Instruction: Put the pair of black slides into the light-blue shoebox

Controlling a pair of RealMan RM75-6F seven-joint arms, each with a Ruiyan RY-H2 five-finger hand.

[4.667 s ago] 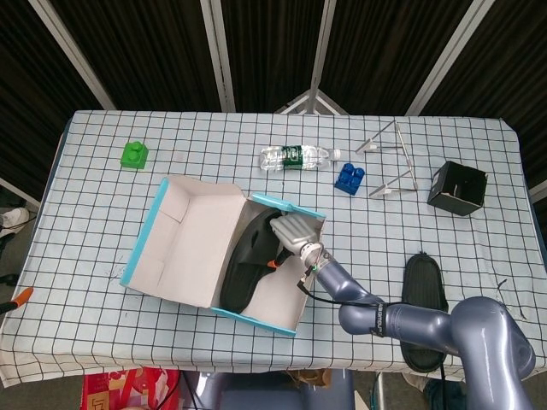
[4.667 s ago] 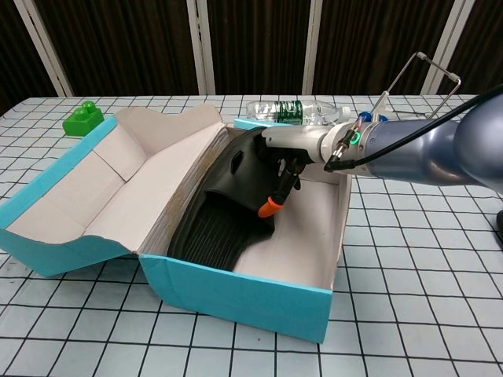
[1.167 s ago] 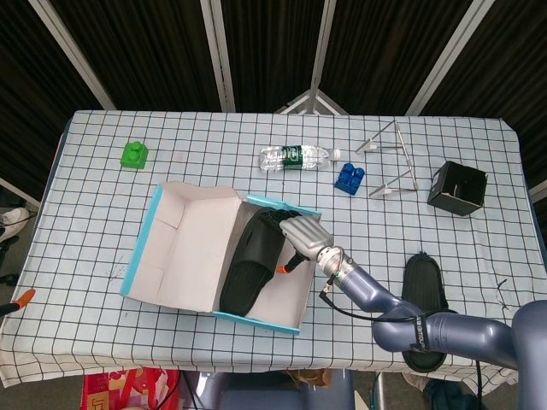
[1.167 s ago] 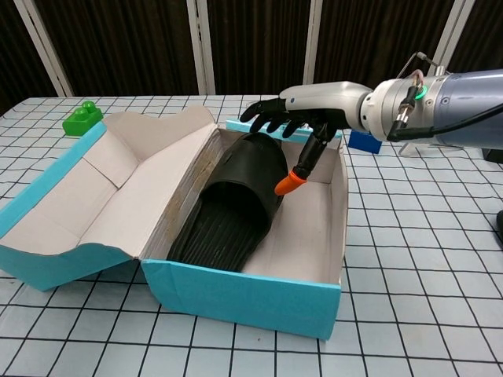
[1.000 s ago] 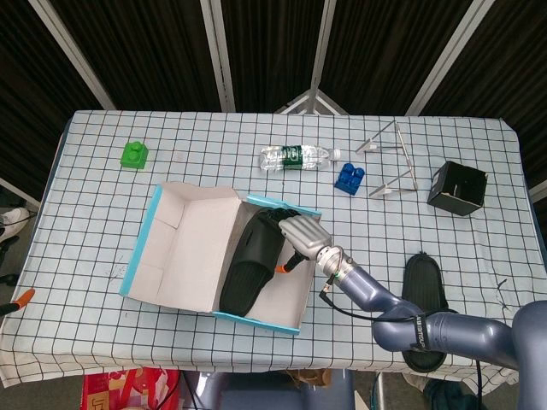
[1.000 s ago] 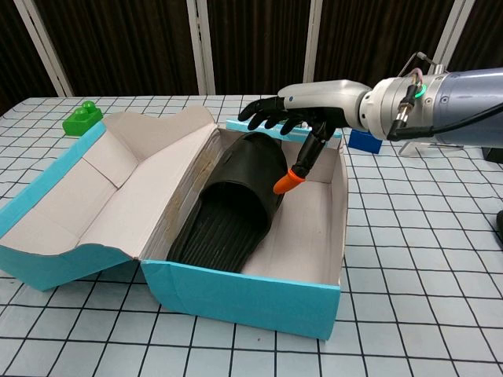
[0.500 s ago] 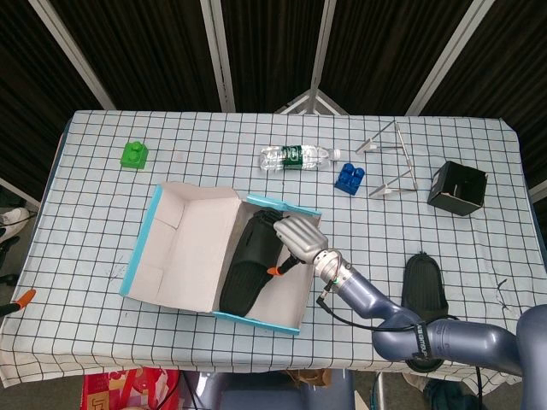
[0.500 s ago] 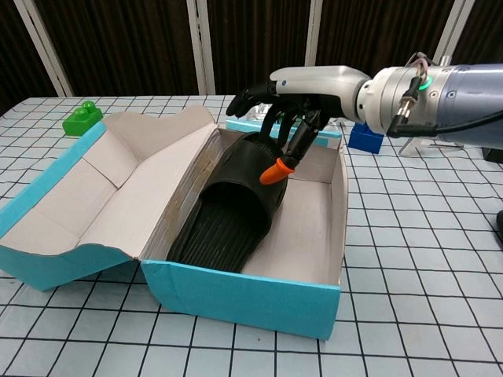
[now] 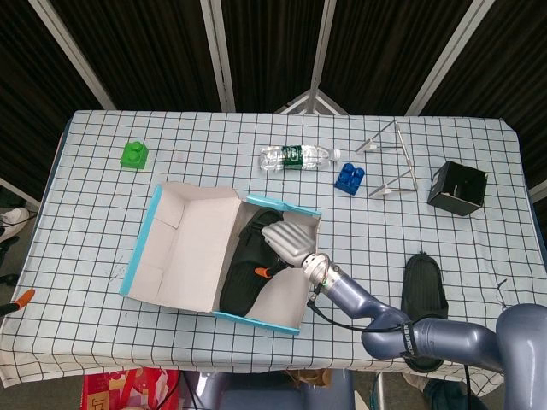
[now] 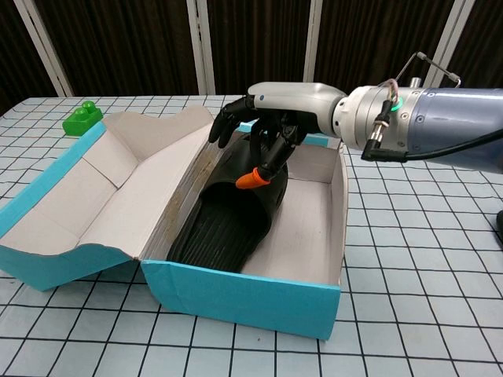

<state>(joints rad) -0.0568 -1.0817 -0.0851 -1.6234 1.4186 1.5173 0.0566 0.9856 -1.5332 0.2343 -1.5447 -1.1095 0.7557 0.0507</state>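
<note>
Ribbed blk slide [image 10: 228,216] in cardboard shoebox [image 10: 251,294]

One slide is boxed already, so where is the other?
In the head view, the second slide lies on the table right of the shoebox, below the black box.

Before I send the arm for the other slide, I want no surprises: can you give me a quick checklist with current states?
1. First slide inside the shoebox: ok, lying along its left wall.
2. Right robot hand off the slide: cannot tell; fingers spread over its strap, contact unclear.
3. Room in the box for a second slide: ok, bare floor on its right half.
4. Lid open: ok.
5. Second slide reachable: ok, alone on the table right of the box.
6. Left robot hand: cannot tell, out of sight.
</note>
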